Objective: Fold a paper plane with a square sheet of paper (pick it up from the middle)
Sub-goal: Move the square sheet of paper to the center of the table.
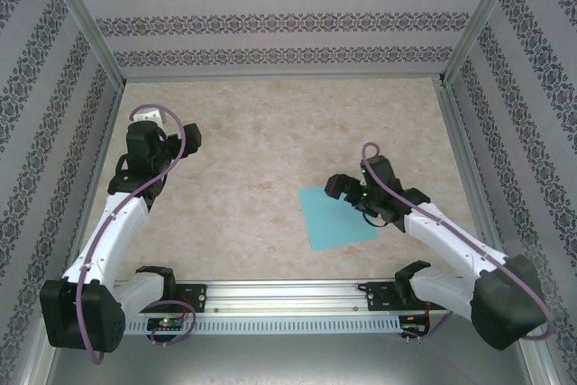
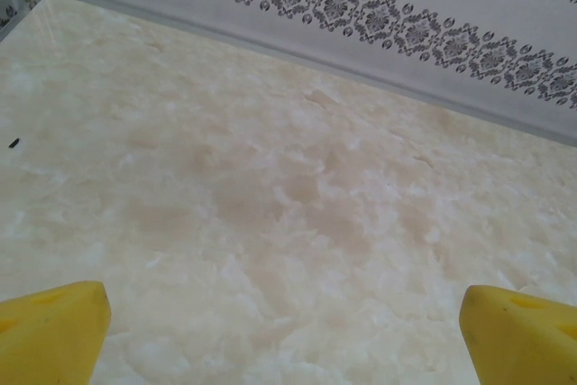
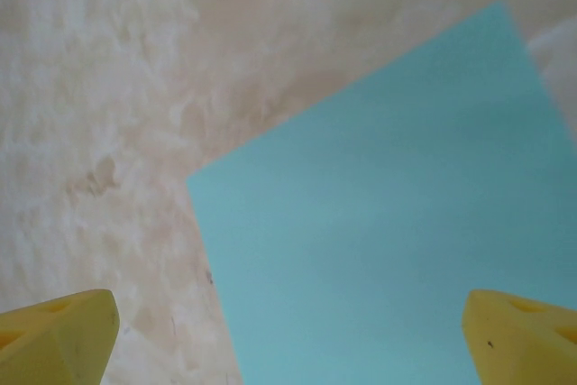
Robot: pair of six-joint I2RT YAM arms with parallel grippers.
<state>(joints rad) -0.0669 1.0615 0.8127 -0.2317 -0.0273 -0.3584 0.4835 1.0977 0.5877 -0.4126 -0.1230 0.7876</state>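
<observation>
Right of centre in the top view, slightly below the middle of the frame, the square sheet of paper (image 1: 335, 215) lies flat on the marbled beige table (image 1: 270, 132). It is unfolded and turned a little askew to the table's edges. The right gripper (image 1: 343, 191) sits over the sheet's upper edge, with its arm running down to the lower right corner of the frame.

In the right wrist view the right gripper (image 3: 288, 340) has its jaws spread wide with nothing between them. The yellow fingertips (image 3: 54, 335) sit in the two bottom corners. The left one is over bare table (image 3: 108, 87) and the right one is over the turquoise sheet (image 3: 388, 223). One corner of the sheet points toward the left of the frame, and the paper fills the centre and right. The fingertips seem to hang above the paper rather than rest on it, though the angle makes this hard to judge.

At the left of the top view the left gripper (image 1: 167, 137) is well apart from the sheet, above bare table. In the left wrist view the left gripper (image 2: 288, 331) is also fully spread and empty. Its yellow fingertips (image 2: 50, 331) are in the bottom corners, with bare table (image 2: 270, 178) ahead. The patterned wall (image 2: 361, 6) runs across the top of that frame.
</observation>
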